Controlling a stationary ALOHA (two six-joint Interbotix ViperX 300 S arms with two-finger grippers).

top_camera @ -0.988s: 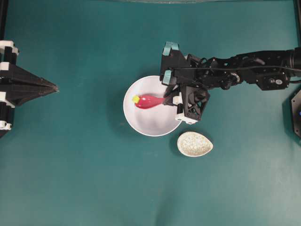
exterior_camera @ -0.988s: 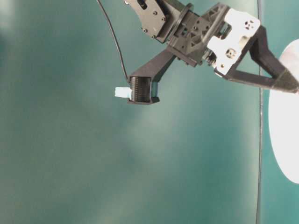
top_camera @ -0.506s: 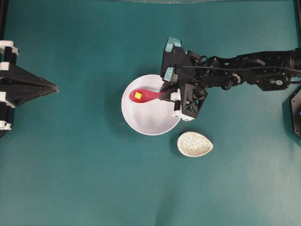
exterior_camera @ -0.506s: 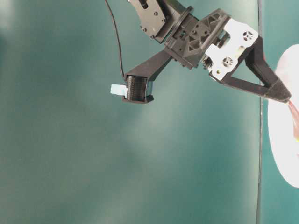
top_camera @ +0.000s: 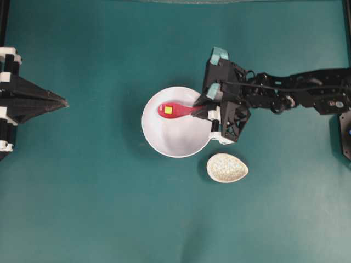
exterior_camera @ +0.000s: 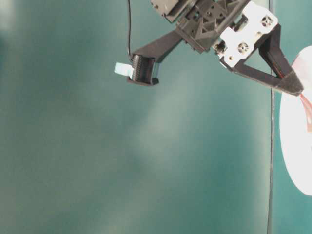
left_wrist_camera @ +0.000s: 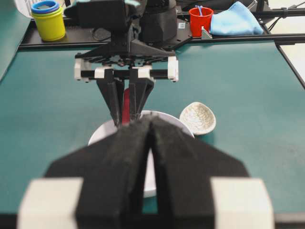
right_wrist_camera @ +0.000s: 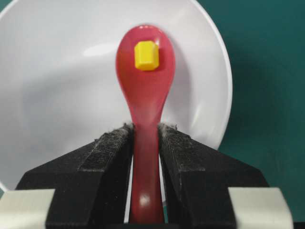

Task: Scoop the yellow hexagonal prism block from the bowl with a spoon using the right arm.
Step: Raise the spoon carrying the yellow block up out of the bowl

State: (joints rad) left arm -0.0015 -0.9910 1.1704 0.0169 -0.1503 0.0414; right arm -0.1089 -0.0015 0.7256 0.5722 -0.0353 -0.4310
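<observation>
Right hand (right_wrist_camera: 145, 143) clamped on spoon (right_wrist_camera: 145, 95) handle; yellow block (right_wrist_camera: 146, 56) sits in scoop over white bowl (right_wrist_camera: 57, 95). Left hand (left_wrist_camera: 151, 125) fingers together.

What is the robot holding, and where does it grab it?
The right hand holds the spoon by its handle; the left hand holds nothing.

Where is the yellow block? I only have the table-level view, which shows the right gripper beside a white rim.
Observer: The yellow block sits in the scoop of the spoon, above the bowl.
Operator: Is the spoon gripped?
Observer: Yes, the right gripper clamps its handle.
Operator: And the left gripper?
Observer: The left gripper is shut and empty, away from the bowl.
</observation>
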